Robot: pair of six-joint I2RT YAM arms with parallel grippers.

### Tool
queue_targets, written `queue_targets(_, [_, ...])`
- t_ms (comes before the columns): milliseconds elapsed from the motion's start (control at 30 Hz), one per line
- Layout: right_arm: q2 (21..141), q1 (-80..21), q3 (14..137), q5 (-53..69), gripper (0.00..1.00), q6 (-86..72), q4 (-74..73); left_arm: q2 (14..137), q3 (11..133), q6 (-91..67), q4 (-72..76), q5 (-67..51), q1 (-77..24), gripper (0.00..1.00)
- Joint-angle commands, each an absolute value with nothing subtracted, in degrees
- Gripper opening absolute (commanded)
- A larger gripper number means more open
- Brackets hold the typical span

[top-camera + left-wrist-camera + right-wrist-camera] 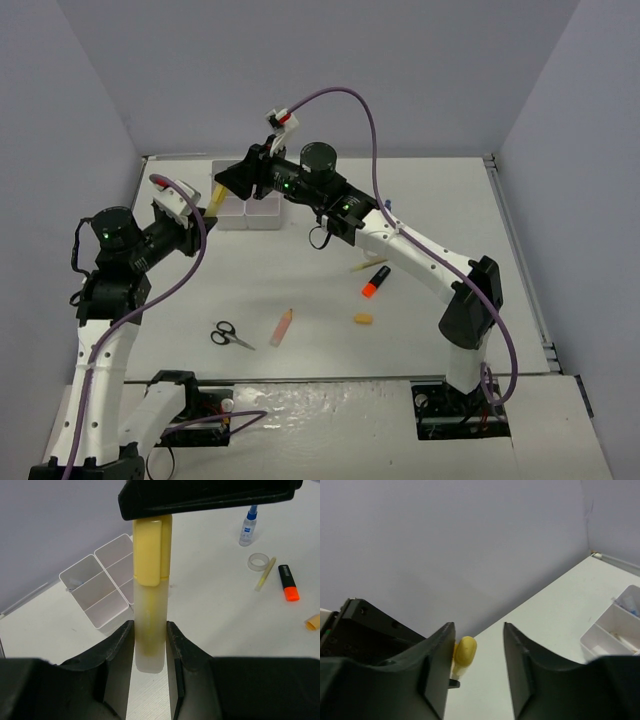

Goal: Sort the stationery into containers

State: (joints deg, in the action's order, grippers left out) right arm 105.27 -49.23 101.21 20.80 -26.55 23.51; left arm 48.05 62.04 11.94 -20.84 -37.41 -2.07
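Fingers (pixel 122 650) of the left claw (pixel 150 628) are clenched on the lower barrel of a yellow highlighter (pixel 150 570), which is held off the tabletop (pixel 450 200) just beside the white compartment block (pixel 245 207). The capped end is met by the right claw (pixel 479 630). In the left wrist view that claw's black body is seen lying across the cap's tip. In the right wrist view its jaws are released and stand apart, with the yellow cap just beside one finger and the other finger clear of it — no grasp is shown there.

The block's square compartments are seen from both wrists, with a few items partly visible inside in the right wrist view.

The rest is spread over the tabletop, well apart from the block:
- A blue-capped bottle (pixel 247 527) stands upright.
- Near it lies a clear tape roll (pixel 259 562), with a pale yellow pen (pixel 265 575) touching its rim.
- An orange marker (pixel 288 582) is just beside the pen.
- Nearer the arm bases lie a small yellow eraser (pixel 363 320), a pink pen (pixel 282 326) and black-handled scissors (pixel 230 335).
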Motion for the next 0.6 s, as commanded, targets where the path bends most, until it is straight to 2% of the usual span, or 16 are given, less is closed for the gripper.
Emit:
queue_targets(0, [104.48,-49.83,103.54,21.23,0.3,-26.53,26.63,47.2,64.51,12.3,-15.65,-38.58,-1.93,0.0])
queue_targets(33, [104.66,-49.91,103.54,21.66,0.28,-26.93,26.87,47.28,64.43,11.99,-15.33,-38.19,-2.01,0.0])
queue_targets(133, [105.12,-49.92,103.32,23.64,0.38,-28.38,27.77,47.55,64.42,11.69,-15.07,-37.93,-1.93,0.0])
queue_targets(367, [104.8,-50.07,104.43,24.71,0.43,-28.94,29.41,47.72,64.1,12.33,-15.73,-37.74,-1.93,0.0])
queue_targets(567, [103.47,-50.36,103.81,25.03,0.52,-28.19,30.14,47.99,63.9,12.83,-16.0,-37.3,-1.93,0.0])
